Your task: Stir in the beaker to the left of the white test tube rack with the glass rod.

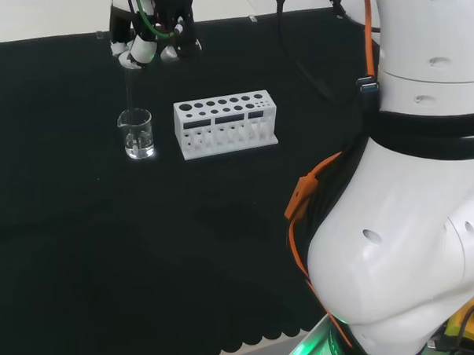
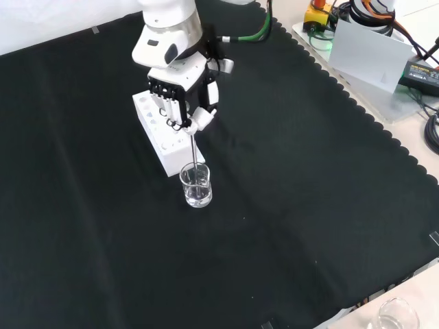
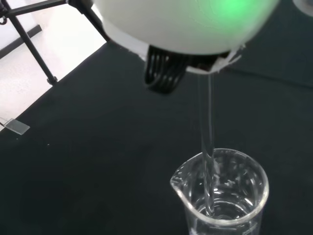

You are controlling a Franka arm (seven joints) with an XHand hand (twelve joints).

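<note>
A small clear beaker (image 1: 136,133) (image 2: 196,185) (image 3: 222,196) with a little clear liquid stands on the black cloth, left of the white test tube rack (image 1: 225,123) (image 2: 163,137) in the head view. The hand (image 1: 149,34) (image 2: 180,97) hangs above the beaker, its fingers curled round the top of a thin glass rod (image 1: 131,94) (image 2: 195,152) (image 3: 207,147). The rod hangs almost upright and its lower end dips into the liquid inside the beaker.
The arm's big white links (image 1: 417,201) stand at the right of the head view. In the front view, boxes and cables (image 2: 384,48) lie beyond the cloth's scalloped edge at the top right, and another clear vessel (image 2: 398,317) sits at the bottom right corner.
</note>
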